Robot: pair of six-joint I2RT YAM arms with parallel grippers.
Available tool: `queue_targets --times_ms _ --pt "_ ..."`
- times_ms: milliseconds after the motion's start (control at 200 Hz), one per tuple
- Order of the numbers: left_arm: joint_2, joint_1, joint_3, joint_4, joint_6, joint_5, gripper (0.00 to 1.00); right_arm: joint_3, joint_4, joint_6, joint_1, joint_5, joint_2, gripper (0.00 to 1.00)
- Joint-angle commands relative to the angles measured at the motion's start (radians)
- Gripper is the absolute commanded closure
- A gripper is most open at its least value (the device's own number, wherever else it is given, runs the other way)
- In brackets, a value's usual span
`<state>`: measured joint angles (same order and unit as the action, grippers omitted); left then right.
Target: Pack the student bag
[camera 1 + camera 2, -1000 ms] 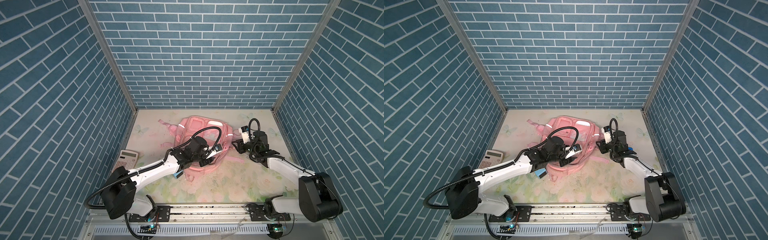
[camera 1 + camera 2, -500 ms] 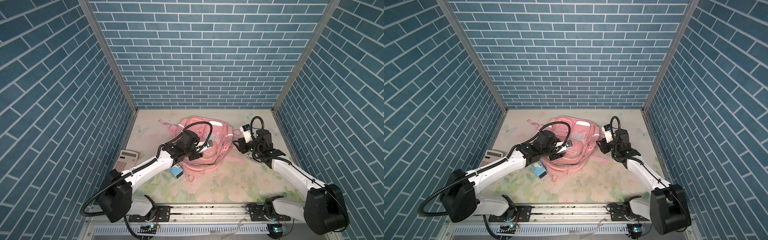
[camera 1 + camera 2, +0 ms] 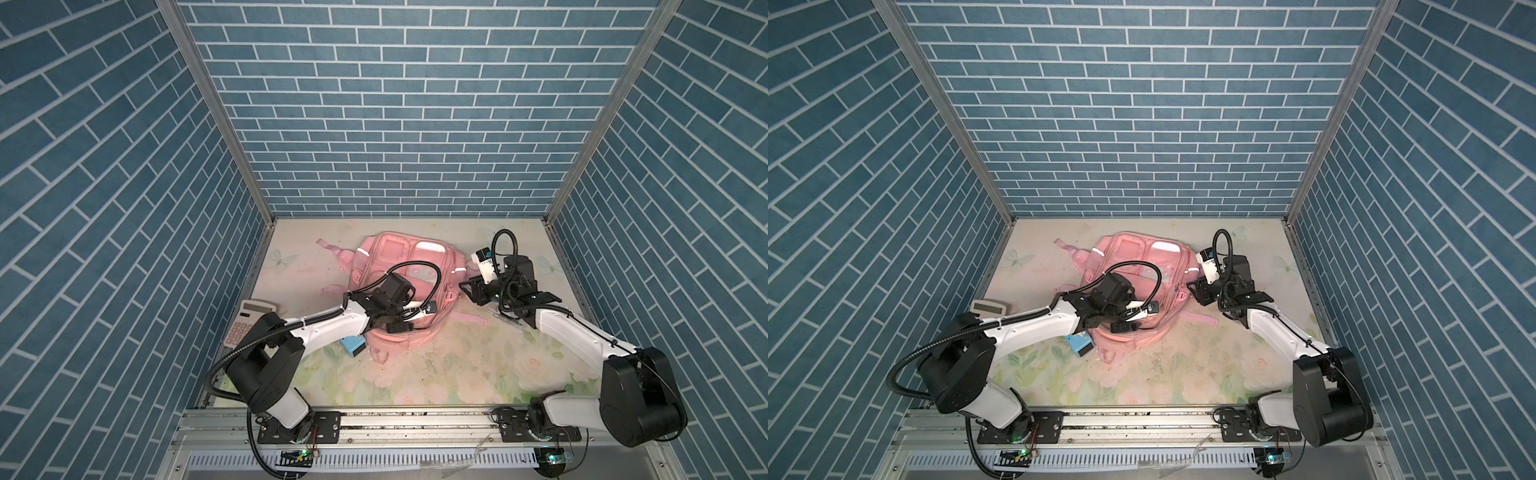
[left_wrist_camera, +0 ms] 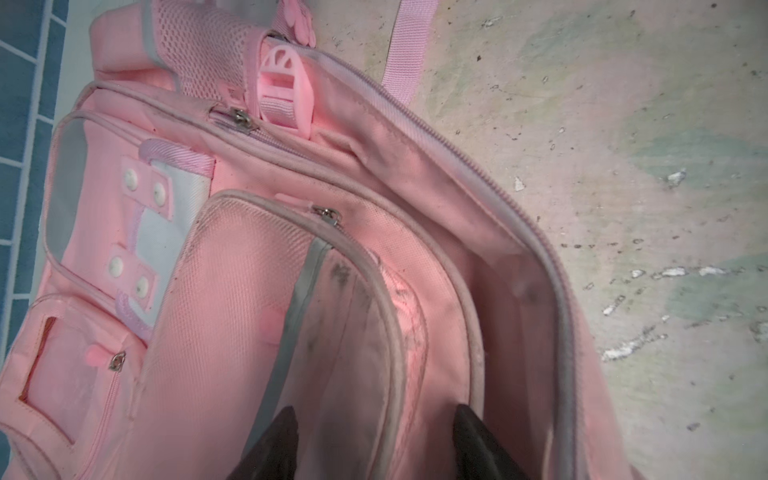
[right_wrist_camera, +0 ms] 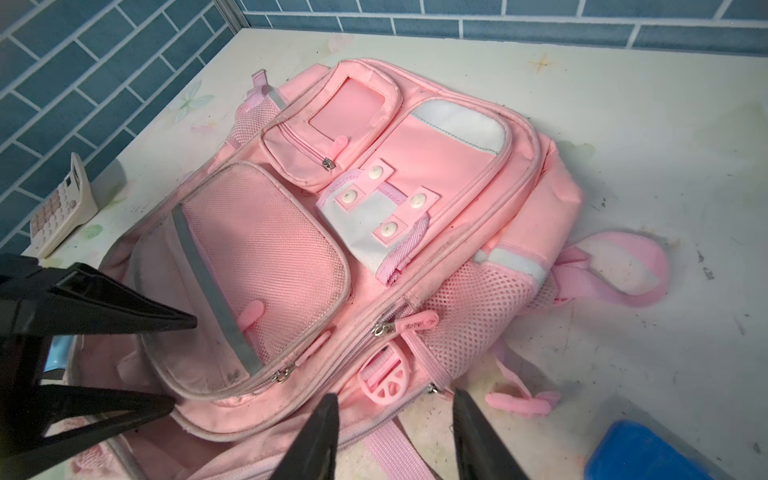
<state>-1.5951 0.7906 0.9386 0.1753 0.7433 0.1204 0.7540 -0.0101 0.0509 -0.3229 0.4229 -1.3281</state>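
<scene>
I'm hovering L gripper, jaws spread & empty, over unzipped student bag; R gripper waiting alongside, spread too. Next prob. needing blue box, just behind L gripper.

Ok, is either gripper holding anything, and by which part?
Nothing is held. The left gripper stands open over a front pocket of the student bag; the right gripper is open at its side.

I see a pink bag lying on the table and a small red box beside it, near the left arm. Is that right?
Not quite: the box beside the pink bag is blue, not red. Both top views show it, near the left arm.
</scene>
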Motion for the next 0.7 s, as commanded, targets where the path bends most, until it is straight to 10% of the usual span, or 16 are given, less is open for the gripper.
queue_targets --times_ms 0,165,385,695 --pt "-0.027 0.022 -0.012 -0.09 -0.017 -0.098 0.39 0.018 0.007 -0.039 -0.007 0.02 -0.017 0.54" --pt "-0.048 0.062 -0.028 -0.135 -0.053 -0.241 0.51 0.013 0.003 -0.046 -0.007 0.02 -0.024 0.54" --pt "0.05 0.062 -0.07 -0.183 -0.083 -0.224 1.0 0.016 0.003 -0.051 -0.012 0.025 -0.034 0.56" --pt "0.153 0.037 -0.02 -0.188 -0.076 -0.194 1.0 0.12 -0.035 -0.077 -0.067 0.009 -0.127 0.55"
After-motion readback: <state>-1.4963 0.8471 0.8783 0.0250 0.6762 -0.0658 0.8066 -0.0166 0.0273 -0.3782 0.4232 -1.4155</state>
